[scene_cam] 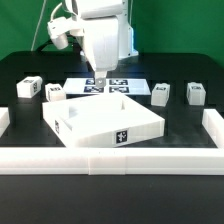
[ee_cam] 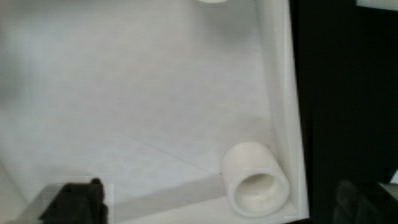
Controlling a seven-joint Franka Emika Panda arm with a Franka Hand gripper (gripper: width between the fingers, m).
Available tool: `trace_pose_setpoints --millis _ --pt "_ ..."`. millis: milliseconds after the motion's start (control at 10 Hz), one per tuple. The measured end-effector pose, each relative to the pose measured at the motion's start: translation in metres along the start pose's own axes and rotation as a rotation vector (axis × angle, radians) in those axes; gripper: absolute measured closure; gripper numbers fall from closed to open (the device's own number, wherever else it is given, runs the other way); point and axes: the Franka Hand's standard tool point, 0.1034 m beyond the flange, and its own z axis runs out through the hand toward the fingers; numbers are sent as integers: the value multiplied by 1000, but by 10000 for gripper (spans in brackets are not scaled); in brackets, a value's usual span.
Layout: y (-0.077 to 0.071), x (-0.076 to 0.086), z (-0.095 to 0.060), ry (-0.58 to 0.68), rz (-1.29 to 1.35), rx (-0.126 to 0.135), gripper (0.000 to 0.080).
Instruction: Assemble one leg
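Four small white legs with black tags stand on the black table in the exterior view: two on the left (scene_cam: 27, 88) (scene_cam: 55, 93) and two on the right (scene_cam: 160, 93) (scene_cam: 195, 94). The large white square tray (scene_cam: 75, 125) lies in the middle. My gripper (scene_cam: 97, 79) hangs over the tray's far edge, touching no leg. In the wrist view the gripper (ee_cam: 228, 205) is open and empty, its dark fingertips (ee_cam: 75, 200) wide apart on either side of the tray's wall, near a round corner hole (ee_cam: 262, 172).
The marker board (scene_cam: 118, 87) lies flat behind the tray, partly hidden by the arm. A low white wall runs along the front (scene_cam: 110, 160), with raised ends at the exterior view's left (scene_cam: 3, 118) and right (scene_cam: 213, 125).
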Motion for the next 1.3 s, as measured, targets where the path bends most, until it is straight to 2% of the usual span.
trace_pose_setpoints --millis 300,400,600,1100,1300 --pt "-1 -1 4 0 -22 1 150" --pt "-5 -5 18 -7 -113 -17 150" --pt "-11 -10 36 -16 -139 -18 150" --pt "-24 -12 65 7 -129 26 150" --pt "-26 -12 66 11 -92 37 150"
